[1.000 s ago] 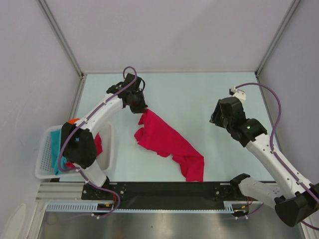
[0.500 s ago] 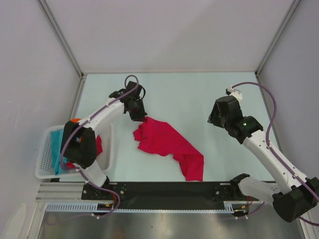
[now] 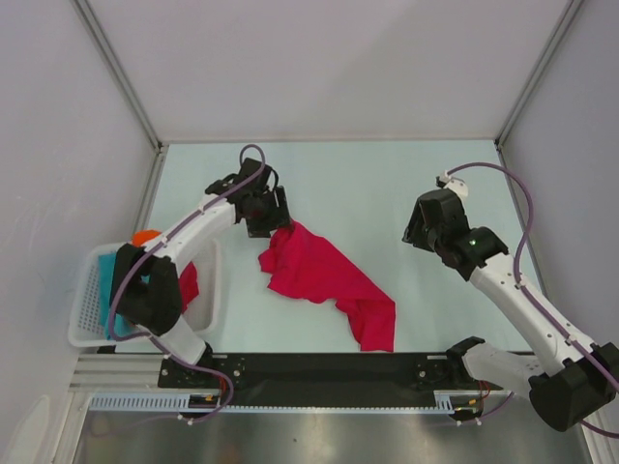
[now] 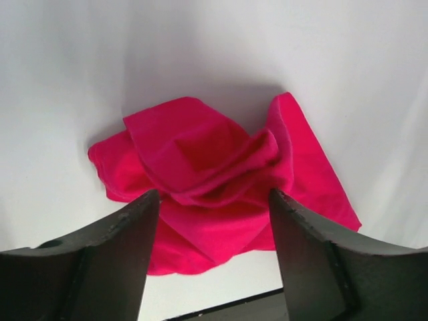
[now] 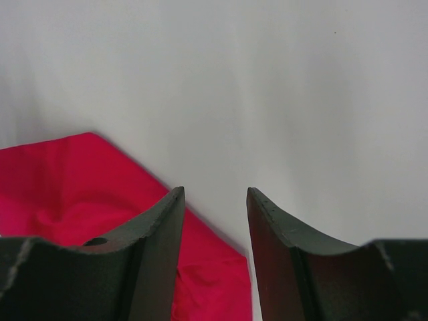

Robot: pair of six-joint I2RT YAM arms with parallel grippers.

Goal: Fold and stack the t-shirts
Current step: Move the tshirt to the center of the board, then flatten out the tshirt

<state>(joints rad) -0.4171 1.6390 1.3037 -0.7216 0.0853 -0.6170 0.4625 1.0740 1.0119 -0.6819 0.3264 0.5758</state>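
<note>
Crimson t-shirt point(image 3: 324, 280): we see it lying unfolded and crumpled on the table, running diagonally from far left to near right. Its far-left end is bunched into loose folds.
Left gripper point(image 3: 276, 217): we find it at the shirt's bunched far-left end, jaws spread wide. In the wrist view the cloth lies between and beyond the fingers, and neither finger pinches it.
Right gripper point(image 3: 418, 227): it sits to the right of the shirt and apart from it. Its jaws are partly open with nothing between them, and its wrist view catches a red edge at lower left.
Other t-shirts: we see a teal t-shirt point(image 3: 104, 304), an orange t-shirt point(image 3: 145, 236) and a second crimson t-shirt point(image 3: 189, 283) heaped in the basket.
Basket point(image 3: 85, 336): white and slotted, at the table's near-left edge beside the left arm.
Table point(image 3: 368, 184): pale green, walled in by grey panels.
</note>
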